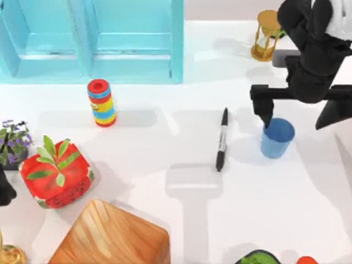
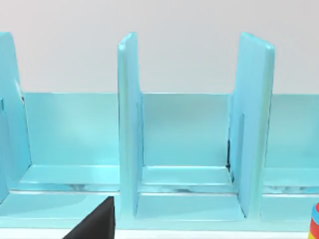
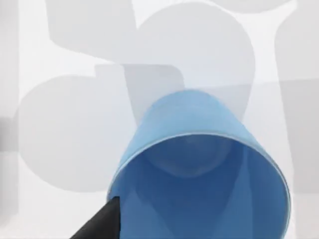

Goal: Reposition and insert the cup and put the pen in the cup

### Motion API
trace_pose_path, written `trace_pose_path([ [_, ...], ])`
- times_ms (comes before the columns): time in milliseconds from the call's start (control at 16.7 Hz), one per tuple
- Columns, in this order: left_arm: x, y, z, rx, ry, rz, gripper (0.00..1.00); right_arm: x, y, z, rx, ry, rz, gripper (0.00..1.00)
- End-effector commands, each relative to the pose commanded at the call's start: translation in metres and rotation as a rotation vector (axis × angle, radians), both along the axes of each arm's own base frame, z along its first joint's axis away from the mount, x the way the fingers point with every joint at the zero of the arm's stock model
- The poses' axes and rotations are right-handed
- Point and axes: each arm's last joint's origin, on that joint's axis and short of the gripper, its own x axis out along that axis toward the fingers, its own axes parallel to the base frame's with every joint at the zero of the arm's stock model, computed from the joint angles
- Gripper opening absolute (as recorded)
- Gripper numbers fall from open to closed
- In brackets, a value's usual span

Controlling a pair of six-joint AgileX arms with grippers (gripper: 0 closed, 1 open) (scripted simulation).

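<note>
The cup (image 1: 277,137) stands upright on the table's (image 1: 181,220) right side, the pen (image 1: 221,139) lying just left of it. The right tool (image 1: 300,113) hovers open over the cup, one finger at its rim. It should centre, close gently and lift straight. The left arm rests at the left edge.

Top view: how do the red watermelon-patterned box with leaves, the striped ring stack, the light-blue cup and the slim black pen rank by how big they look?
Largest to smallest in the top view:
1. Red watermelon-patterned box with leaves
2. Red, blue and yellow striped ring stack and light-blue cylindrical cup: too alike to rank
3. Slim black pen: long, but covers the least area
</note>
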Motion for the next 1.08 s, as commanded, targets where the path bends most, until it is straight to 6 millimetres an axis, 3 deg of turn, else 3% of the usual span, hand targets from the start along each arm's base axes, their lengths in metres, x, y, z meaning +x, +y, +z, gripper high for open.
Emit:
trace_pose_path([
  [120, 0.0, 0.0, 0.0, 0.0, 0.0, 0.0, 1.0, 0.005, 0.002, 0.021, -0.002, 0.007, 0.001, 1.0],
  [300, 0.0, 0.0, 0.0, 0.0, 0.0, 0.0, 1.0, 0.008, 0.003, 0.069, -0.001, 0.006, -0.001, 1.0],
  [480, 0.0, 0.0, 0.0, 0.0, 0.0, 0.0, 1.0, 0.003, 0.001, 0.112, 0.001, -0.001, -0.003, 1.0],
  [600, 0.0, 0.0, 0.0, 0.0, 0.0, 0.0, 1.0, -0.003, -0.002, 0.13, 0.002, -0.007, -0.002, 1.0],
  [720, 0.0, 0.0, 0.0, 0.0, 0.0, 0.0, 1.0, -0.005, -0.002, 0.137, 0.003, -0.01, -0.001, 1.0],
  [1080, 0.0, 0.0, 0.0, 0.0, 0.0, 0.0, 1.0, -0.001, 0.009, 0.131, -0.008, -0.001, -0.011, 1.0],
])
